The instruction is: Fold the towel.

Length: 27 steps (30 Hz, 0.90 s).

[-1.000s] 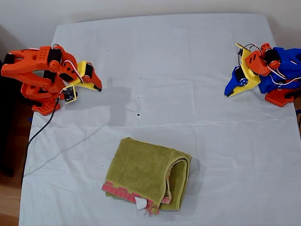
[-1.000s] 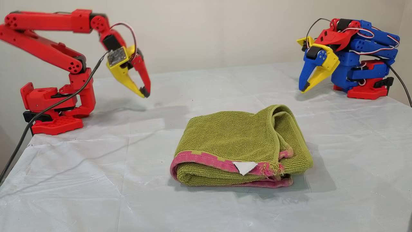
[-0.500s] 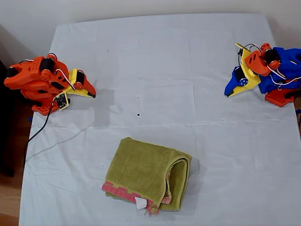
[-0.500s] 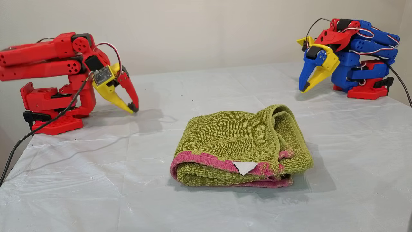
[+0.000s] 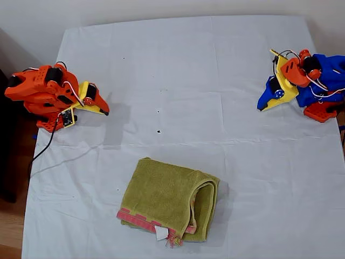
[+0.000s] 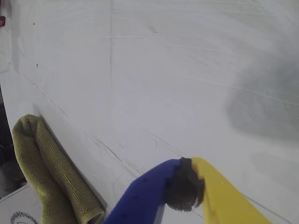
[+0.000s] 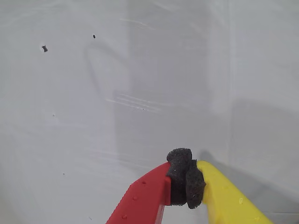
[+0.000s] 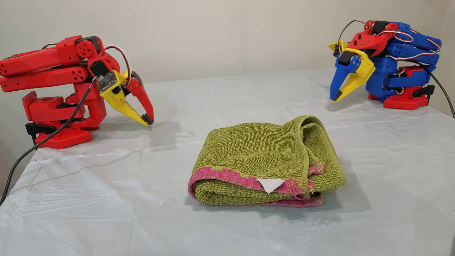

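There is one counter (image 5: 161,65), and one white sheet (image 8: 89,199) covers all of it; it is the biggest thing here. There are two arms, one at each side; the red arm (image 5: 38,94) is at the exterior view's left and the blue arm (image 5: 323,81) is at the exterior view's right; both are curled up low near their bases.

There is one towel (image 5: 170,197); it is green with a pink edge and lies folded in a thick bundle on the sheet, near the front edge in the exterior view, about midway between the two arms and well apart from both; one end is rolled over into a loop.

There are two grippers; my first gripper (image 6: 184,189) has blue and yellow jaws, pressed together with nothing in them; my second gripper (image 7: 185,184) has red and yellow jaws, also pressed together and holding nothing; both hang just above the bare sheet.

There is one small white tag (image 8: 270,185) on the towel's pink edge; it is the smallest thing.
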Motion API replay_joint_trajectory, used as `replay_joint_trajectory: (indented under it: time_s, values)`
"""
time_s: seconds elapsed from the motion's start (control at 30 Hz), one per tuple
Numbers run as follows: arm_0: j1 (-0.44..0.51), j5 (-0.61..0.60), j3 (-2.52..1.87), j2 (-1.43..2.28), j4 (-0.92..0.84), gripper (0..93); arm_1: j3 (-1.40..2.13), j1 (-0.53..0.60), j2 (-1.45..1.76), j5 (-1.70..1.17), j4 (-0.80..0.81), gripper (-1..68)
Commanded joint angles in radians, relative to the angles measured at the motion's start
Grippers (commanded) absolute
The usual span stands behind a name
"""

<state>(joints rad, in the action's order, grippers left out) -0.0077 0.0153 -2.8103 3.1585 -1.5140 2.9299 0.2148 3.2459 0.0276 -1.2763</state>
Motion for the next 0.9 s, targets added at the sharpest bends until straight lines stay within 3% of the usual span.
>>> replay_joint_trajectory:
  time_s: [0.0, 0.87]
  values:
    - [-0.021, -0.017, 0.061, -0.011, -0.003, 0.3, 0.104, -0.017, 0.215, 0.008, -0.005, 0.1]
    - [-0.011, -0.043, 0.058, -0.008, 0.008, 0.2, 0.104, -0.017, 0.215, 0.008, -0.005, 0.1]
